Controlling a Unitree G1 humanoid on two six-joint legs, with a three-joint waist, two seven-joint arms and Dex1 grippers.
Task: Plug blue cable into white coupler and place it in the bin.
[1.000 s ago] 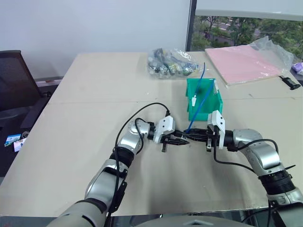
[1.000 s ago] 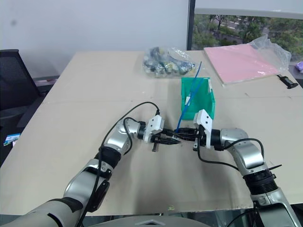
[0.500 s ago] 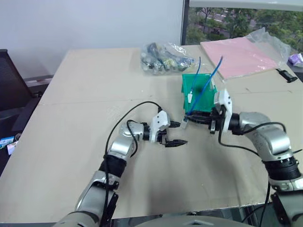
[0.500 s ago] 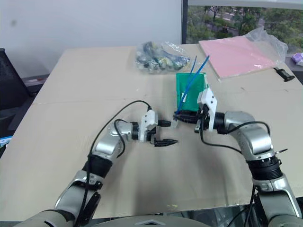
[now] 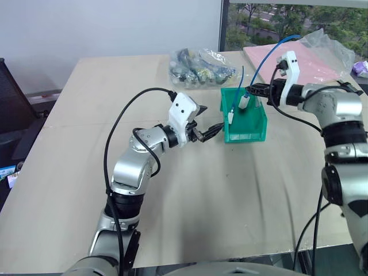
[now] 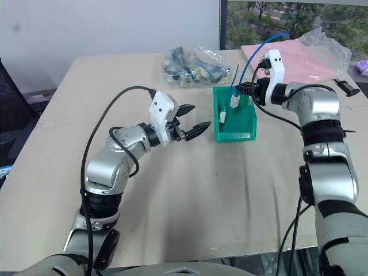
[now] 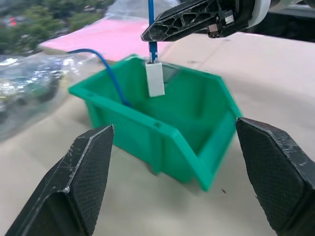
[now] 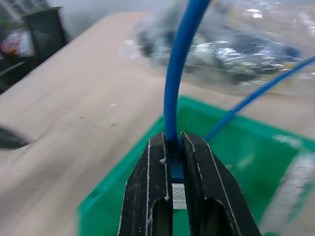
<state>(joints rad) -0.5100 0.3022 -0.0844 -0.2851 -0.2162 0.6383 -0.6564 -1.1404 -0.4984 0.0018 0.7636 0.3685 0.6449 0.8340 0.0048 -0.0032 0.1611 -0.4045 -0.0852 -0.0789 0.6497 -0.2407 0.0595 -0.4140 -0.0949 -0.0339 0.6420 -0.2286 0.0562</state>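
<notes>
My right gripper (image 5: 251, 89) is shut on the blue cable (image 5: 265, 50), which arcs up and back over its wrist. The white coupler (image 5: 244, 103) hangs plugged on the cable's end, just above the inside of the green bin (image 5: 247, 135). In the right wrist view the fingers (image 8: 147, 196) pinch the cable (image 8: 179, 64) right above the coupler. My left gripper (image 5: 206, 130) stands open and holds nothing, level, just left of the bin. The left wrist view looks between its fingers (image 7: 83, 182) at the bin (image 7: 162, 132) and the hanging coupler (image 7: 156, 78).
A second blue cable with its own white coupler (image 5: 229, 118) leans inside the bin. A clear bag of cables (image 5: 201, 66) lies behind the bin. A pink folder in plastic (image 5: 299, 60) sits at the back right. A black chair (image 5: 8, 98) stands beside the table's left side.
My right gripper has carried the cable and coupler up and away from me, over the bin. My left gripper let go, opened, and rose to bin height. The camera also shifted.
</notes>
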